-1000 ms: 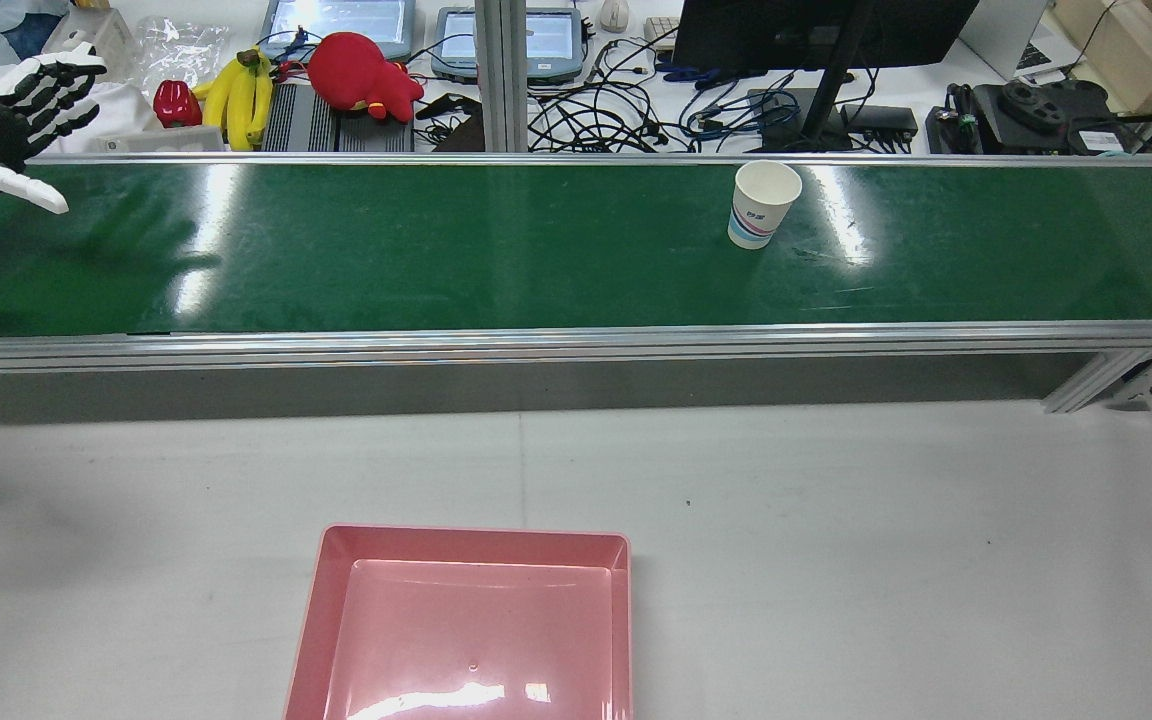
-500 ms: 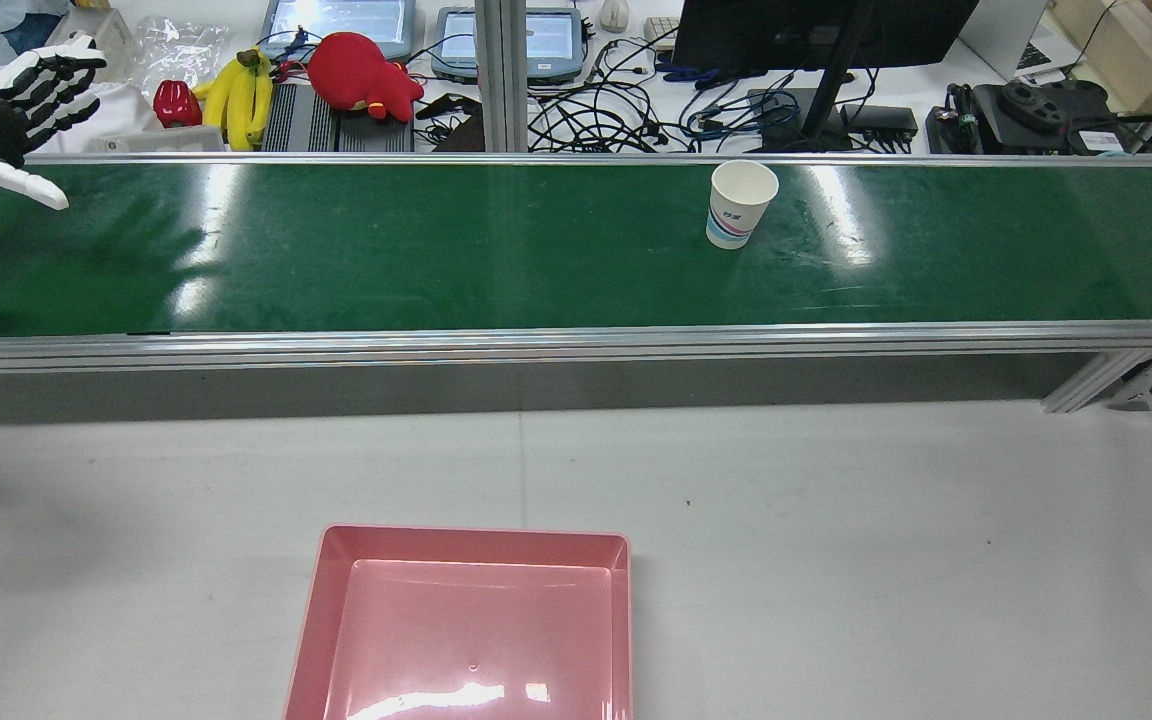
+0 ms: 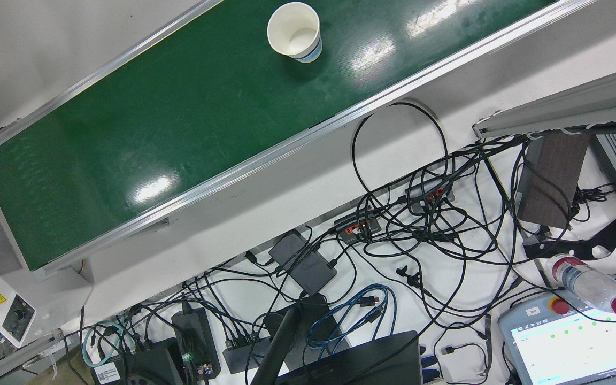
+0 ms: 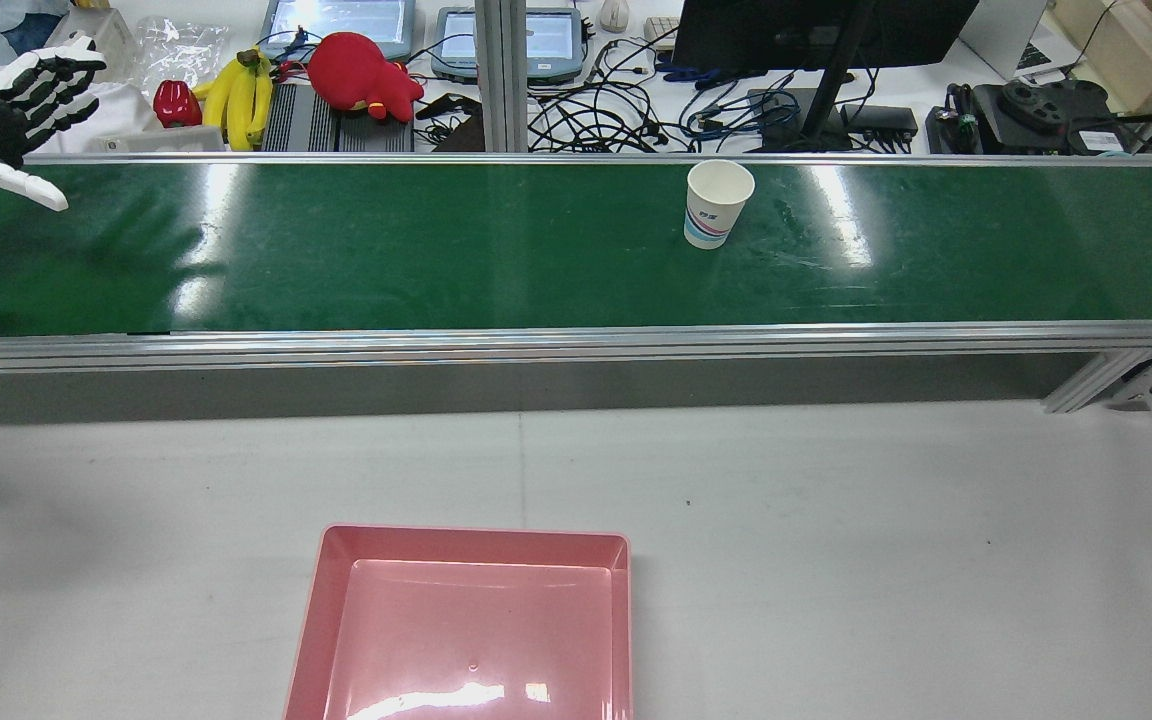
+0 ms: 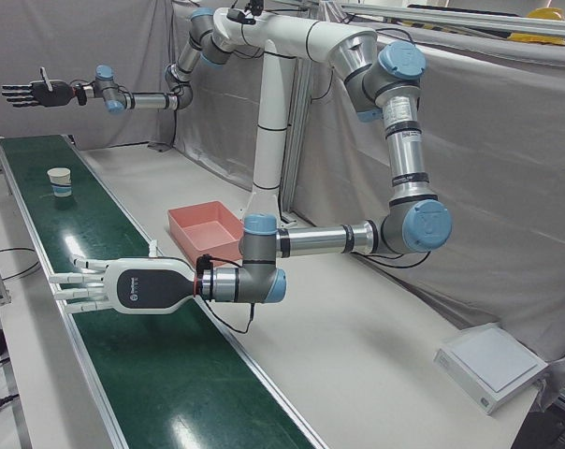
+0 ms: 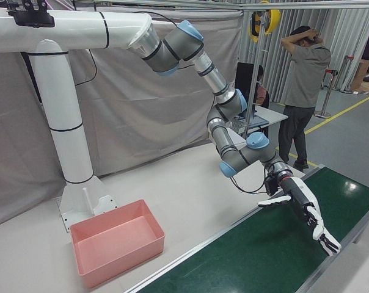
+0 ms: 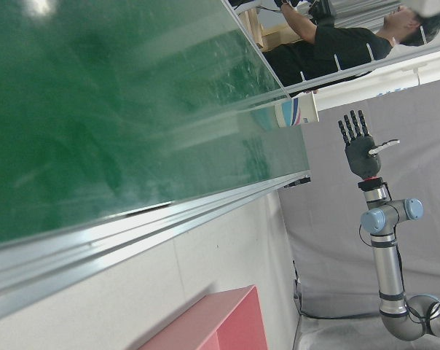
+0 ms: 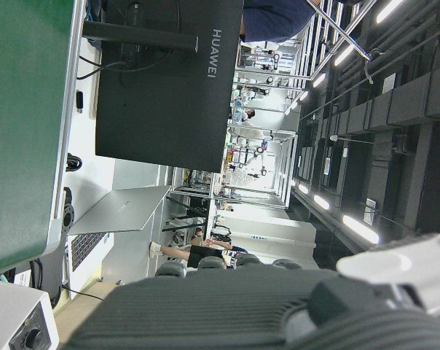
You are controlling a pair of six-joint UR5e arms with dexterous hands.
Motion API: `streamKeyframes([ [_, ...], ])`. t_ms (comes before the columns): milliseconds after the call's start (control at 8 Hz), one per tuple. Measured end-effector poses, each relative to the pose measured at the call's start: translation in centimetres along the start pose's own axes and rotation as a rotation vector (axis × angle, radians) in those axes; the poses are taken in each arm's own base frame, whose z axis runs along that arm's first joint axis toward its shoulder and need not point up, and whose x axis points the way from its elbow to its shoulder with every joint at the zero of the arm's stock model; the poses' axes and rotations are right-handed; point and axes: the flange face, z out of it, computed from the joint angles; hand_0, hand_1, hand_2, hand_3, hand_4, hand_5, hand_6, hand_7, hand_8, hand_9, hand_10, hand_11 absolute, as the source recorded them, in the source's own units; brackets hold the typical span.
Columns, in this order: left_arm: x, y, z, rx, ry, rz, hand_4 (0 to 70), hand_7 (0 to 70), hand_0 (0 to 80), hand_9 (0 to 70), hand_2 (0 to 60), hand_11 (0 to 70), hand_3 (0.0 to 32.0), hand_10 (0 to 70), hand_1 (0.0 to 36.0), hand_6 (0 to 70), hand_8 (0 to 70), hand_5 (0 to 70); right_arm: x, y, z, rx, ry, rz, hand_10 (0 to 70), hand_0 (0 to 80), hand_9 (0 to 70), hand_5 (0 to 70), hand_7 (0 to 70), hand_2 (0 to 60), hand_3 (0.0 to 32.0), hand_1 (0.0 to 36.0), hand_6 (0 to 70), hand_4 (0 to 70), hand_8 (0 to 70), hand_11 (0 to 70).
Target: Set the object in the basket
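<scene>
One paper cup upright on green belt, one pink basket, two robot hands splayed, empty.

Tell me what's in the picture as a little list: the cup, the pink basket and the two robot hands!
cup: white paper cup, upright, empty, standing on the green belt
basket: pink basket, empty, on the grey table, apart from the belt
left hand: left hand open, holding nothing, over one end of the belt, far from the cup
right hand: right hand open, holding nothing, raised high near the other end
job: cup not yet picked up
</scene>
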Motion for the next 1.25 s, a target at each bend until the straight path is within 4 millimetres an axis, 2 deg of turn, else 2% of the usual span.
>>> streamKeyframes([
  [1250,0.10,-0.10,0.02,0.002,0.002,0.002,0.0,0.0,56.4,0.0,0.0,5.4,6.0,2.2,14.0,0.9,0.0,30.6,0.00,0.03,0.03,-0.001,0.000,-0.001,0.0,0.0,0.0,0.0,0.0,0.0,0.0,0.0,0.0,0.0,0.0,0.0],
])
